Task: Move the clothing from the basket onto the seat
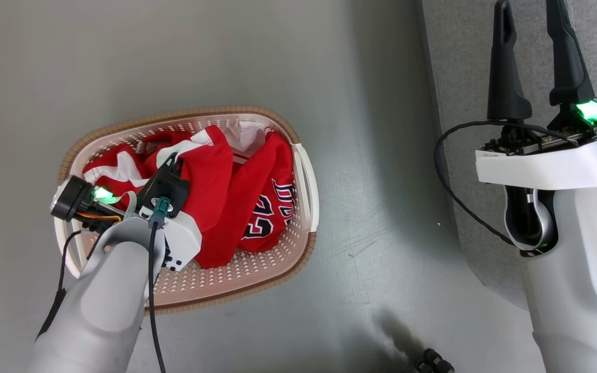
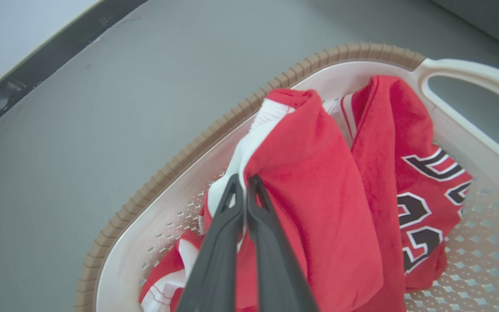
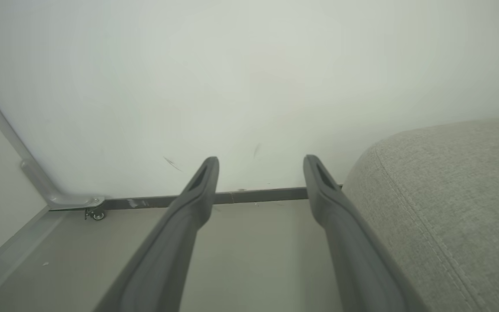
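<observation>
The grey floor (image 1: 381, 207) lies bare between the cream-white perforated plastic basket (image 1: 200, 111) with its brown rim and the large grey woven-fabric seat (image 1: 456, 62), leaving a wide lane. The basket's walls and white looped handle (image 1: 311, 181) fence in the heaped red clothing (image 1: 210, 171) with white trim; its top stands open. A small black object (image 1: 433, 362) sits on the floor near the seat's rounded corner.

Grey floor (image 1: 371, 207) carries basket (image 1: 311, 197) left, seat (image 1: 459, 62) right; small dark object (image 1: 433, 362), possibly wheel, bottom edge.
</observation>
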